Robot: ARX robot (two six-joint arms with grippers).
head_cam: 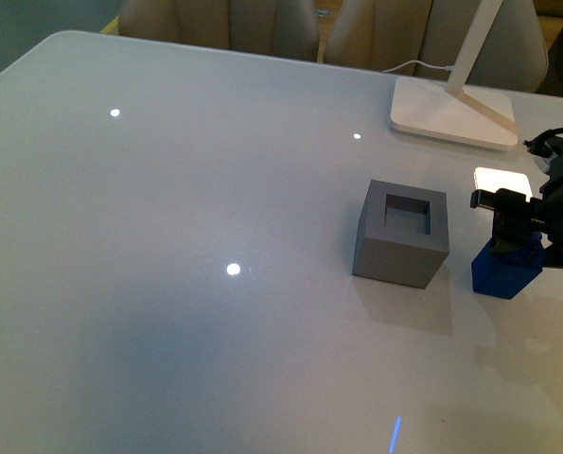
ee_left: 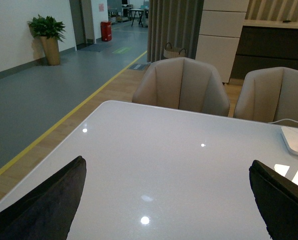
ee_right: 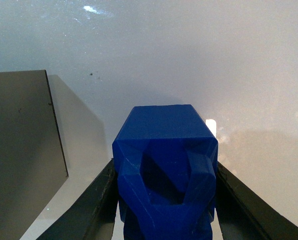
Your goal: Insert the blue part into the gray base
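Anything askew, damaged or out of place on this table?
Nothing stands out. The gray base sits upright with its hole facing up, and the blue part stands beside it, apart, gripped by the right pincer. No damage or spills are visible.

The front view looks down from the near side of the table [head_cam: 167,284] toward its far edge, with the gray base [head_cam: 401,248] and blue part [head_cam: 505,270] at middle distance on the right. The left wrist view sits raised and looks level across the table, out between the fingers of the left pincer [ee_left: 166,162], toward chairs [ee_left: 181,87]. The right wrist view is very close to the blue part, with the gray base beside it. It shares both with the front view.
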